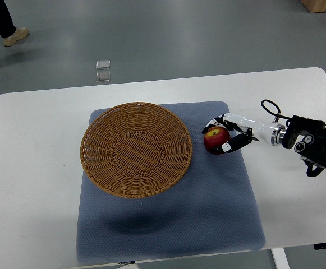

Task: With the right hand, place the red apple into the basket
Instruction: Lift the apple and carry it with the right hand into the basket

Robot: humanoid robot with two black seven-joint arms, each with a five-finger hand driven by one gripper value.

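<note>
A single top view is doing all the looking here, so no second view is sharing any part of the scene. It is peering down steeply from the robot's own side of the white rectangular counter (33, 168), sitting high enough that it is taking in nearly the whole surface. The near edge is running along the bottom of the picture, while the far edge is lying across the upper third. Beyond it, the view is facing a stretch of grey polished floor (179, 39). The round woven wicker basket (136, 149) is appearing near the middle, seen almost straight into its bowl.
</note>
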